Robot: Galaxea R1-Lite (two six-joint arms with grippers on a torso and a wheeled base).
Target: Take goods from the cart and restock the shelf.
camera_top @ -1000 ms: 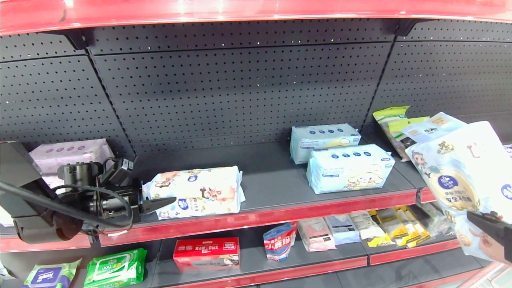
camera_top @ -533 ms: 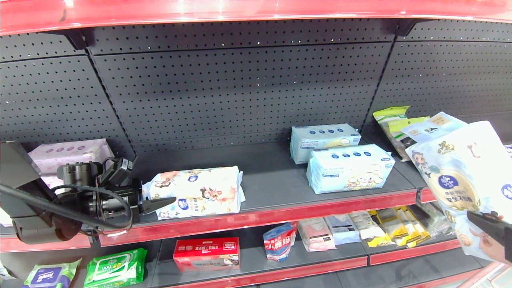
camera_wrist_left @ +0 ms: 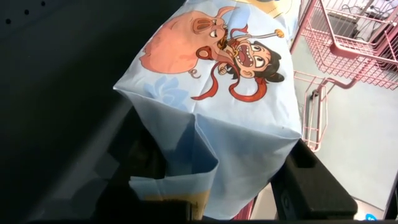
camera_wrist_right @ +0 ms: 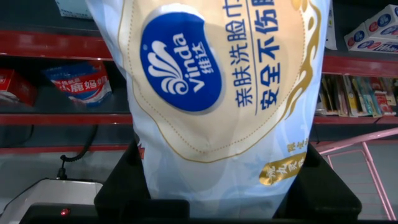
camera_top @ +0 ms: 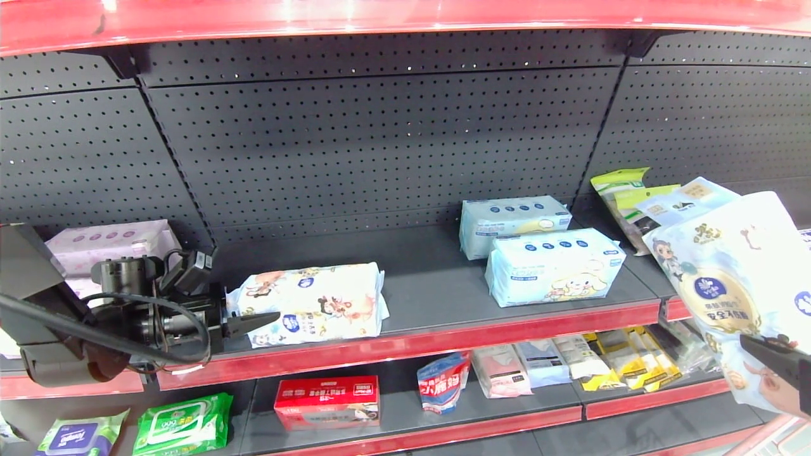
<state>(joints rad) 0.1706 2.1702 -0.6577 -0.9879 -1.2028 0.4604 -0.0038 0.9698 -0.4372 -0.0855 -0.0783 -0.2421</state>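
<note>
A: Status on the restock?

B: Partway, by our read. One cartoon-print pack point(camera_top: 317, 304) lies flat on the middle shelf point(camera_top: 437, 278), at the front left of the bay, near the red lip. The left gripper point(camera_top: 253, 315) sits at its left end.

A: Have the left jaws let go?

B: We cannot tell. The pack's end is right at the gripper in the left wrist view, but we can't read whether it's clamped or released. We judge the shelf carries the weight either way.

A: Right side?

B: The right gripper point(camera_top: 760, 351) is clenched low on a big white-and-blue pack point(camera_top: 728, 278). It's held upright in the air in front of the right-hand bay, clear of the shelf. Not yet placed.

A: What else is on that level?

B: Two light-blue tissue packs point(camera_top: 554, 265) at the right of the same bay, one behind the other and close together. There's bare board between them and the cartoon-print pack. We'd guess the held pack goes there, laid down.

A: Cart?

B: The pink cart point(camera_wrist_left: 357, 43) is off to the side in the left wrist view. We can't see what's in it.

A: So what remains?

B: Confirm the left release and back that arm out, set the right pack down, then whatever the cart holds.
</note>
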